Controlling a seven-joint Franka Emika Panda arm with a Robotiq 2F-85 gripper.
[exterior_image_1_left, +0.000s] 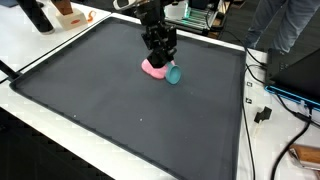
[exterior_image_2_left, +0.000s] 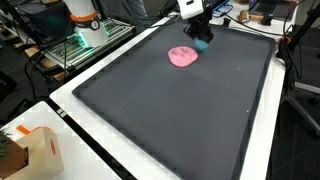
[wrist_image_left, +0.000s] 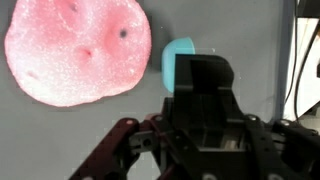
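Note:
A lumpy pink blob (wrist_image_left: 75, 50) with a few dimples lies on the dark mat (exterior_image_1_left: 120, 115), toward its far side in both exterior views (exterior_image_1_left: 153, 68) (exterior_image_2_left: 183, 56). Right beside it sits a small teal object (wrist_image_left: 175, 55) (exterior_image_1_left: 174, 75) (exterior_image_2_left: 201, 45). My gripper (wrist_image_left: 205, 72) hangs just over the teal object (exterior_image_1_left: 162, 52) (exterior_image_2_left: 197, 32), jaws about half open. The fingertips hide the teal object's right part in the wrist view. Whether they touch it I cannot tell.
The mat (exterior_image_2_left: 180, 120) has a raised rim on a white table. A cardboard box (exterior_image_2_left: 35, 150) stands at one corner. Cables and a black plug (exterior_image_1_left: 264, 114) lie along one edge. Equipment and a person's legs (exterior_image_1_left: 285, 25) stand behind the table.

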